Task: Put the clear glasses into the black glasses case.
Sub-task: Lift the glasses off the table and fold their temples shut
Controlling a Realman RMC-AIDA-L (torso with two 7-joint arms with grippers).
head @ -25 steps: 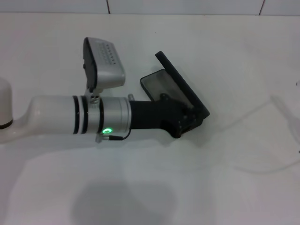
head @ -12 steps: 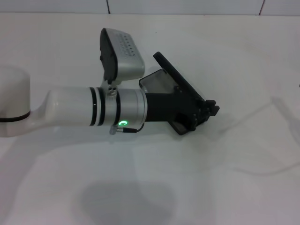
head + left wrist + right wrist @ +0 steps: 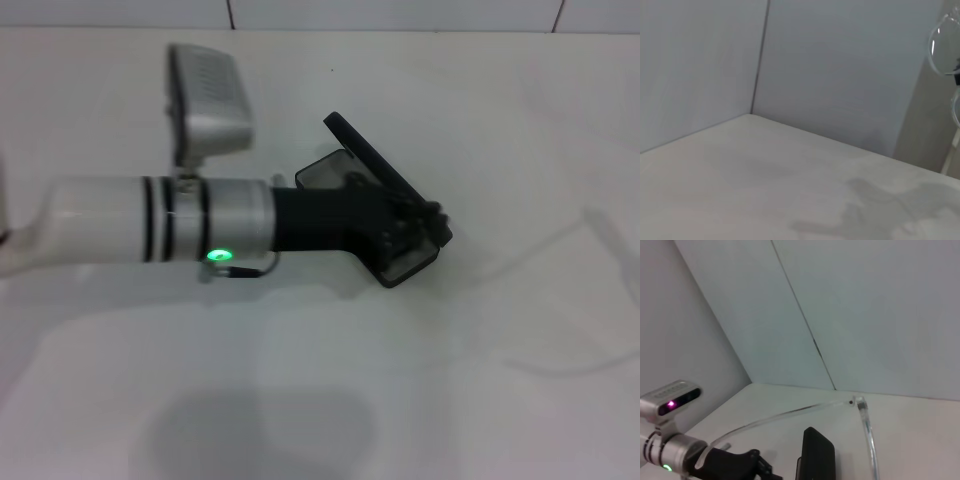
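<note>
The black glasses case (image 3: 365,165) lies open in the middle of the table, its lid raised and its grey lining showing; it also shows in the right wrist view (image 3: 817,457). My left gripper (image 3: 415,235) reaches in from the left and sits right over the case's near end, dark against it. The clear glasses (image 3: 565,240) are held up in my right gripper; their shadow is a faint outline at the right of the table. Their thin curved arms (image 3: 790,412) show close up in the right wrist view, and a clear lens (image 3: 941,42) edges into the left wrist view. My right gripper is out of view.
The white left arm (image 3: 150,235) with its grey wrist camera (image 3: 208,100) spans the left half of the white table (image 3: 320,400). A tiled wall (image 3: 400,12) runs along the far edge.
The left arm pushed right over the case, then drew back left. Its wrist camera has turned. The case has hardly moved.
</note>
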